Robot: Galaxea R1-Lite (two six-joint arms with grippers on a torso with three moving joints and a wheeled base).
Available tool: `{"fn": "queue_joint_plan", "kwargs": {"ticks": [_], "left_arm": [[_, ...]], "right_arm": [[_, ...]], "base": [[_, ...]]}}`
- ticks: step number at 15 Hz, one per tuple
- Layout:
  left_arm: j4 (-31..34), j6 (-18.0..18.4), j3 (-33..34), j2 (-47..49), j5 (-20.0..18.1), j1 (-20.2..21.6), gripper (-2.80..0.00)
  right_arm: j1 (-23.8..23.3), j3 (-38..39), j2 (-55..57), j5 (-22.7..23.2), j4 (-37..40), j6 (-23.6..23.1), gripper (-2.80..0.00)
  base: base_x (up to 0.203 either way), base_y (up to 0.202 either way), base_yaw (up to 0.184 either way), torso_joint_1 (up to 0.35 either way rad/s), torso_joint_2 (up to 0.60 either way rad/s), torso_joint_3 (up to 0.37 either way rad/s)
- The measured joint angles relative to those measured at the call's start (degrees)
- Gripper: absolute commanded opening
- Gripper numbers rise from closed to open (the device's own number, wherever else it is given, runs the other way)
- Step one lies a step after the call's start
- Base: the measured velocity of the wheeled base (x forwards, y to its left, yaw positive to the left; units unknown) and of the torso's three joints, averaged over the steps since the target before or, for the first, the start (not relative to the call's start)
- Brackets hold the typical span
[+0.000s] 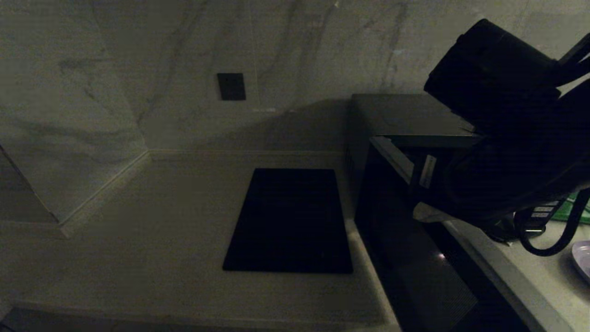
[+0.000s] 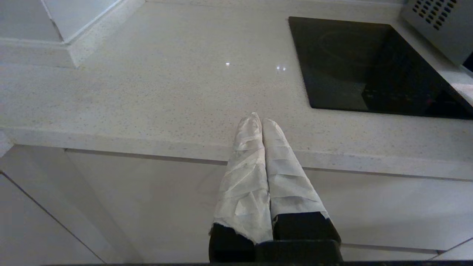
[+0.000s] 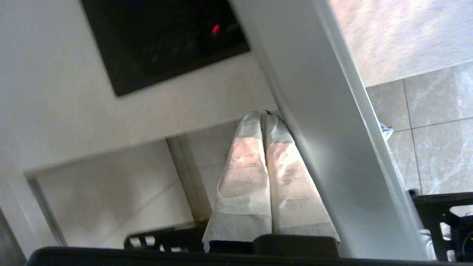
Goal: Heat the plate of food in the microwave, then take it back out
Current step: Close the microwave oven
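Observation:
The microwave [image 1: 405, 117] stands at the right of the counter, its door [image 1: 405, 249] swung out toward me. My right arm [image 1: 502, 138] reaches over it from the upper right. In the right wrist view my right gripper [image 3: 264, 113] is shut with nothing in it, its taped fingers [image 3: 284, 162] lying alongside the grey door panel [image 3: 332, 147]. Only a sliver of the pale lilac plate [image 1: 583, 257] shows at the far right edge; its food is out of view. My left gripper [image 2: 258, 119] is shut and empty, low by the counter's front edge.
A flat black cooktop [image 1: 290, 221] is set into the pale counter [image 1: 161, 240] left of the microwave. A marble wall with a dark socket [image 1: 231, 86] rises behind. White cabinet fronts [image 2: 147, 207] sit below the counter edge.

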Motion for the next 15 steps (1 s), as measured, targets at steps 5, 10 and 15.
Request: {"fn": "queue_joint_plan", "kwargs": {"ticks": [5, 10, 15], "left_arm": [[-0.02, 0.02, 0.0, 0.0, 0.0, -0.02, -2.8], [-0.02, 0.03, 0.0, 0.0, 0.02, 0.0, -2.8], [0.0, 0.04, 0.0, 0.0, 0.0, 0.0, -2.8]], "right_arm": [[-6.31, 1.05, -1.57, 0.0, -0.09, -1.29, -2.8], [-12.63, 1.44, -2.22, -0.01, -0.43, -2.72, -2.8], [-17.85, 1.41, -2.54, 0.02, -0.88, -4.3, -2.8]], "base": [[0.0, 0.0, 0.0, 0.0, 0.0, 0.0], [0.0, 0.0, 0.0, 0.0, 0.0, 0.0], [0.0, 0.0, 0.0, 0.0, 0.0, 0.0]]}}
